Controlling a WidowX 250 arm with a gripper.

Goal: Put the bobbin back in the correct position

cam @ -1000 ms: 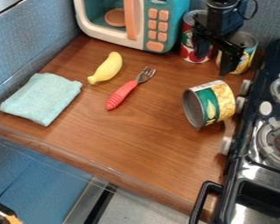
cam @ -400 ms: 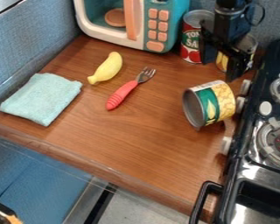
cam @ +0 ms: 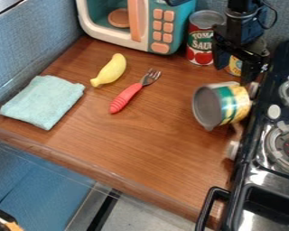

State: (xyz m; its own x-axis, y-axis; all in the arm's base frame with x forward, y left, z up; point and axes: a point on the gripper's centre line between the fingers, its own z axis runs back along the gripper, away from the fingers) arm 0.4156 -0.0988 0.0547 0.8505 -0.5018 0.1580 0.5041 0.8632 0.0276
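So we've got the tipped can lying on its side over on the right part of the desk, just beside the stove. Its round grey end faces left and a bit toward us, and the green and yellow label wraps around to the right — it's kinda blurry there.

The tool hangs down at the far right, just past that can, with its fingers spread apart. One finger ends right near the can's far side, but we can't tell if they're touching.

Behind it we see part of a yellow can, mostly hidden. Left of that, the red can stands upright, just beside the toy microwave at the far edge.

Around the middle we have the fork, red handle toward us and prongs pointing far and right, with the yellow banana near it on the far left side. The folded light-blue cloth lies flat off to the left — well apart from the can.
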